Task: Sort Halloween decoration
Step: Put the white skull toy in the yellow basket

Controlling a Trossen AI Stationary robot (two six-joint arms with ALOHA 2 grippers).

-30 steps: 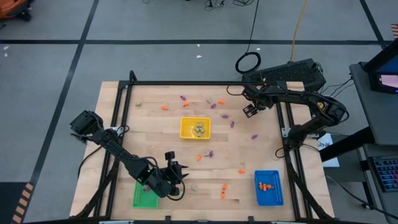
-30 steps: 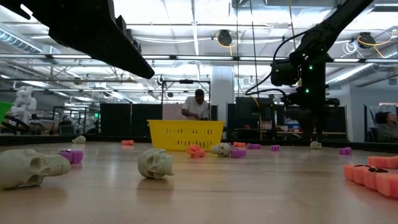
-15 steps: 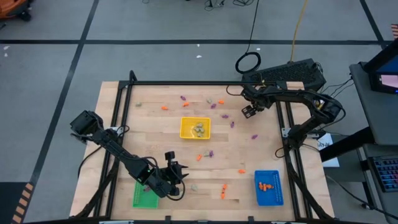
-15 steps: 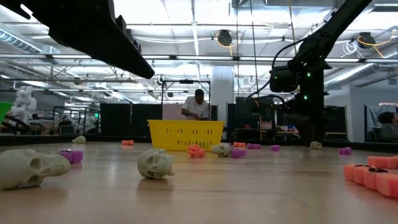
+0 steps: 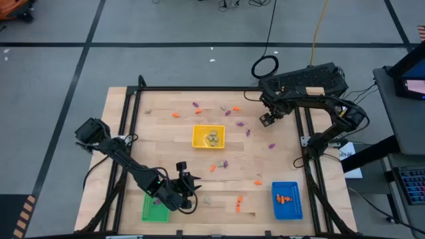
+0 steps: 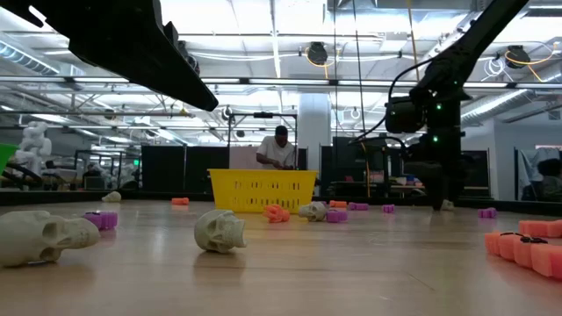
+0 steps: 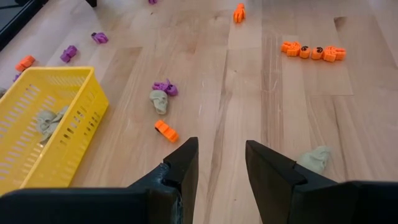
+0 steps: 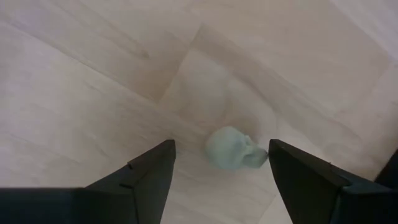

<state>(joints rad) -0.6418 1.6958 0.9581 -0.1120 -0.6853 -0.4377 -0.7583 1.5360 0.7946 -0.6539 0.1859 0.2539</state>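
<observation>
High view: wooden table (image 5: 133, 133) inside a black frame. Yellow tray (image 5: 208, 137) near centre, holding pale skulls; blue tray (image 5: 287, 200) at near right corner with orange trinkets inside; green tray (image 5: 155, 208) at near left corner, partly under the left arm. Left gripper (image 5: 188, 186) raised over the near edge, just beside the green tray. Right gripper (image 5: 267, 118) over the far right part of the table. Purple and orange trinkets scattered across the far and middle boards.

Low view: pale skulls (image 6: 219, 231) lying on the boards nearest the camera, purple trinket (image 6: 103, 219) between them, orange pieces (image 6: 529, 247) at right (a person at a bench in the room behind).

Left wrist view: fingers (image 7: 182, 168) parted, nothing between them; a skull (image 7: 159, 101) touching a purple piece, an orange piece just beside.

Right wrist view: fingers (image 8: 149, 175) spread wide, one pale skull (image 8: 234, 149) on the wood between them, not touched.
</observation>
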